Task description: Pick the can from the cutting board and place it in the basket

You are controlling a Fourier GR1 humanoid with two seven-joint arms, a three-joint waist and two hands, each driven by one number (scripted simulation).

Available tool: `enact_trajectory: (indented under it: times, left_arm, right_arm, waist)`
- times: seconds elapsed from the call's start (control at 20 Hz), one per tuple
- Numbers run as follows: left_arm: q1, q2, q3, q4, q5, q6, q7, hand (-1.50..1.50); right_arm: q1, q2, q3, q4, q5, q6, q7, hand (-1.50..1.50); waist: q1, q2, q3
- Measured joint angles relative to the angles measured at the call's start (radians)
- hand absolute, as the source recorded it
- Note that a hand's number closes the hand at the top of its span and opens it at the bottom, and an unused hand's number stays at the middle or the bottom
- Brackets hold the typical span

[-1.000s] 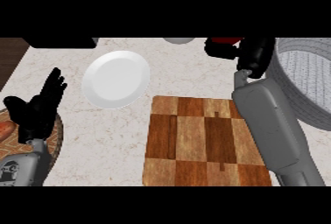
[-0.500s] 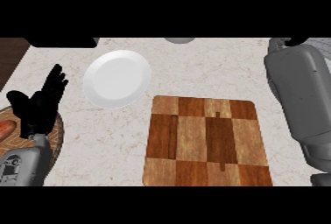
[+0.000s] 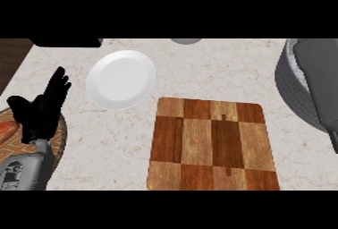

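Note:
The wooden cutting board lies in the middle of the counter with nothing on it. No can shows anywhere in the head view. The grey woven basket sits at the right edge, and my right forearm lies over it, hiding its inside. My right hand is out of the picture. At the left edge, my left hand rests open with its fingers pointing up.
A white plate lies up and left of the board. A round brown mat with something red on it sits under my left hand. A dark object and a grey one stand at the far edge.
A second ago my right hand held a red can beside the basket. The arm has since swung right over the basket, taking hand and can out of view. The left hand stayed put.

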Motion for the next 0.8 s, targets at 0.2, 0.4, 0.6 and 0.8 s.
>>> enact_trajectory:
  times: [0.2,0.4,0.6,0.8]
  left_arm:
    - [0.018,-0.002,0.0,-0.012,-0.001,-0.004,-0.008,0.0]
    - [0.014,0.004,0.012,0.017,0.006,-0.018,-0.035,0.0]
    - [-0.002,-0.005,0.003,0.007,-0.001,-0.009,-0.01,0.0]
    - [0.018,-0.022,-0.009,-0.006,-0.013,0.003,-0.016,0.0]
  right_arm:
    - [-0.011,-0.034,-0.044,0.11,-0.021,-0.01,-0.066,1.5]
    - [-0.019,-0.08,-0.085,0.213,-0.04,-0.012,-0.136,1.5]
    - [-0.009,-0.116,-0.134,0.287,-0.078,-0.012,-0.224,1.5]
    - [-0.002,-0.15,-0.179,0.321,-0.125,0.018,-0.299,1.5]
  waist:
    - [0.004,0.001,0.0]
    - [0.007,0.004,0.0]
    - [0.01,0.006,0.001]
    - [0.008,0.004,0.001]
